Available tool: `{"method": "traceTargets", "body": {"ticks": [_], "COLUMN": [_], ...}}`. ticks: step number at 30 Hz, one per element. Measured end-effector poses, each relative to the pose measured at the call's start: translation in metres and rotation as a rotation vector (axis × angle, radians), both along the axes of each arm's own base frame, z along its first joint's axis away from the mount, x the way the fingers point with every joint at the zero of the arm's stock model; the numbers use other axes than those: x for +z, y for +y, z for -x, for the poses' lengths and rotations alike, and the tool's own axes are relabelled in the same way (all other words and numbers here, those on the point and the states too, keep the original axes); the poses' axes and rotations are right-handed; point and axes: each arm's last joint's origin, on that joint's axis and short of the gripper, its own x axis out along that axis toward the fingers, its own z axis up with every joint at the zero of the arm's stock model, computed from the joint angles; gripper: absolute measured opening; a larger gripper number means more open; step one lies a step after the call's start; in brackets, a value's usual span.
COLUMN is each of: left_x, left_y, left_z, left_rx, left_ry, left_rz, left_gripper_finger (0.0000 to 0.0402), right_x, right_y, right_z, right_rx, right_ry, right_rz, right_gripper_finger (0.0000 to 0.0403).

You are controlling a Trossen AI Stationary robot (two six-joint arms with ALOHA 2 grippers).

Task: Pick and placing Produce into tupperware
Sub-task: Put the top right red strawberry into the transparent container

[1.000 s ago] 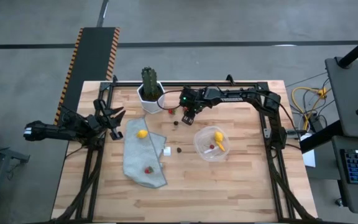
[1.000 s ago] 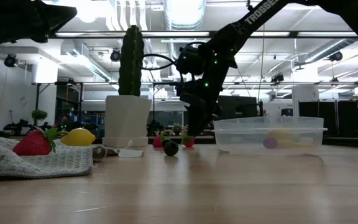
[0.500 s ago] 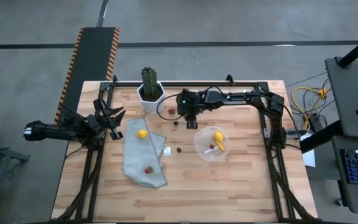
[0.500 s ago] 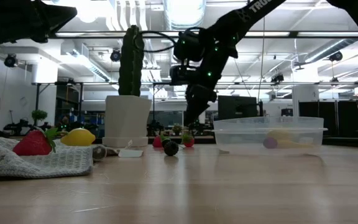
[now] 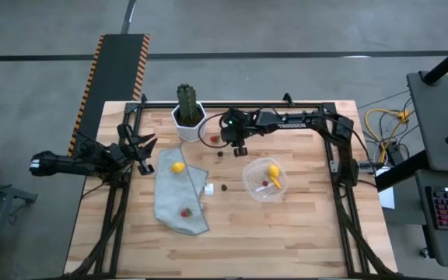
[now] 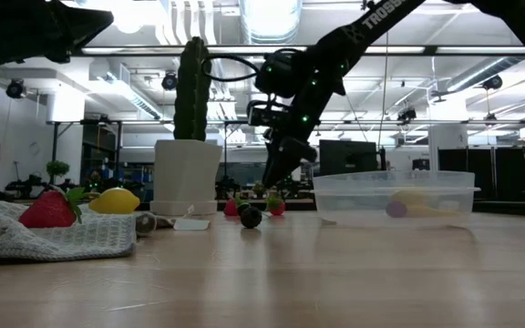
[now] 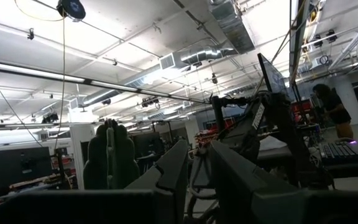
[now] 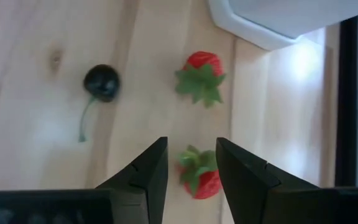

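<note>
My right gripper (image 8: 191,168) is open and points down over the far middle of the table (image 5: 238,146). A red strawberry (image 8: 201,177) lies on the wood right below the gap between its fingers, untouched. A second strawberry (image 8: 201,74) and a dark cherry (image 8: 101,82) lie close by. The clear round tub (image 5: 249,185) stands to the right and holds a lemon (image 5: 272,170), the orange carrot stick and a berry. Another lemon (image 5: 177,166) and a strawberry (image 5: 183,211) rest on the grey cloth (image 5: 169,198). My left gripper (image 5: 142,148) waits open at the table's left edge.
The cactus in its white pot (image 5: 187,117) stands just left of my right gripper, at the far edge. A small white cube (image 5: 208,188) and a dark berry (image 5: 224,187) lie between cloth and tub. Bare wood fills the near half of the table.
My right gripper has risen a little from the table beside the strawberries and tipped, its fingertips swinging slightly toward the cactus pot. It stays open. The produce has not moved.
</note>
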Motion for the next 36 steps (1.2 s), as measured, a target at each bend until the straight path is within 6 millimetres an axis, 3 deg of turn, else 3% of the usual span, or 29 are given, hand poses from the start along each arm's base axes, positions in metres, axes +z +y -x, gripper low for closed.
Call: {"method": "traceTargets", "body": {"ticks": [6,30,36], "left_x": [0.0,0.0,0.0], "left_y": [0.0,0.0,0.0], "left_z": [0.0,0.0,0.0], "left_rx": [0.0,0.001,0.001], "left_ry": [0.0,0.0,0.001], "left_rz": [0.0,0.0,0.0], "left_gripper_finger": [0.0057,0.0057,0.0057], "right_x": [-0.016,-0.025,-0.019], "right_y": [-0.002,-0.009,-0.01], "right_z": [-0.002,0.004,0.006], "right_rx": [0.017,0.003,-0.017], "right_ry": [0.04,0.031,0.048], "right_rz": [-0.005,0.008,-0.006], "right_gripper_finger": [0.013,0.0117,0.0118]}}
